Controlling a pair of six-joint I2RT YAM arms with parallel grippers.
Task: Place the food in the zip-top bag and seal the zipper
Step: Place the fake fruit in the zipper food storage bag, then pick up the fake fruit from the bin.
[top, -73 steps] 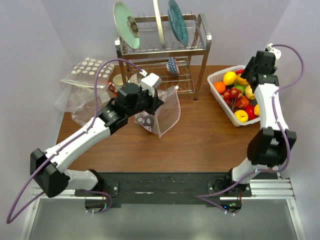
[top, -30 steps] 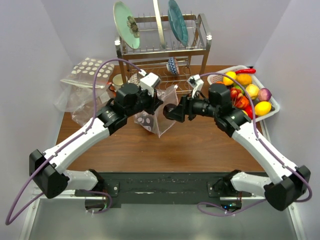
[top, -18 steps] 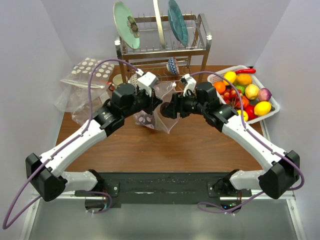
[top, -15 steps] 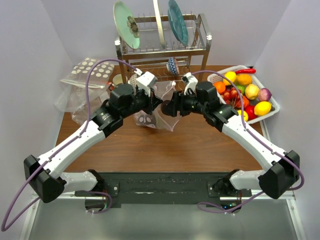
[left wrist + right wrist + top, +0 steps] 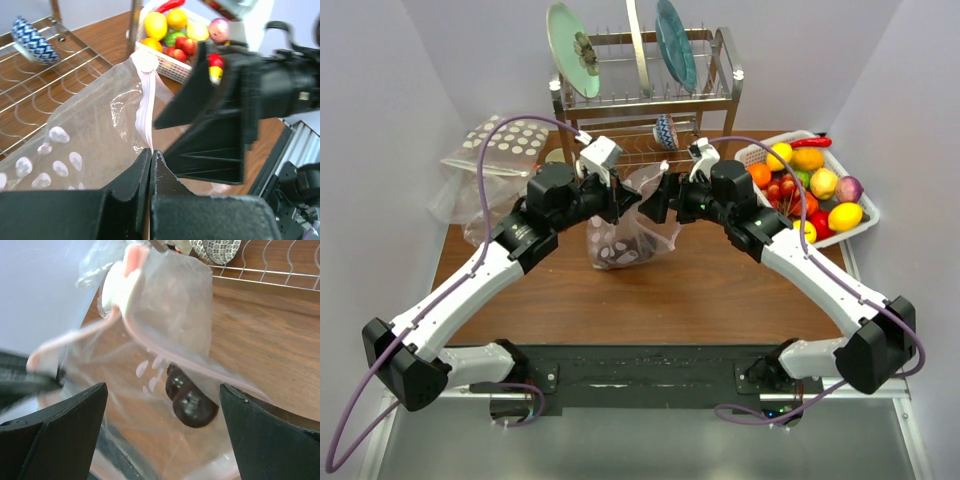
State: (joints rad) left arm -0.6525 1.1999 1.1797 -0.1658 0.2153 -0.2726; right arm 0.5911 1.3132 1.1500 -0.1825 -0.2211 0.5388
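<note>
The see-through zip-top bag [image 5: 628, 232] hangs open in mid-table. My left gripper [image 5: 620, 203] is shut on its pale pink zipper strip [image 5: 146, 111], fingertips pinched together [image 5: 151, 152]. My right gripper [image 5: 655, 203] is open just right of the bag's mouth, its black fingers [image 5: 210, 125] facing the left gripper. In the right wrist view the open gripper [image 5: 162, 390] looks down into the bag [image 5: 175, 300]. A dark purple food piece [image 5: 191, 401] lies inside, below the zipper [image 5: 165, 352]. The other food [image 5: 810, 185] sits in the white basket [image 5: 752, 155].
A metal dish rack [image 5: 640, 100] with plates and a patterned bowl [image 5: 34, 40] stands right behind the bag. A crinkly polka-dot bag [image 5: 495, 150] lies at the back left. The basket is at the right rear edge of the wooden table [image 5: 720, 290].
My right arm swung from the basket to the bag with a dark piece; its gripper is now open and the piece lies inside. The left gripper lifted the bag slightly.
</note>
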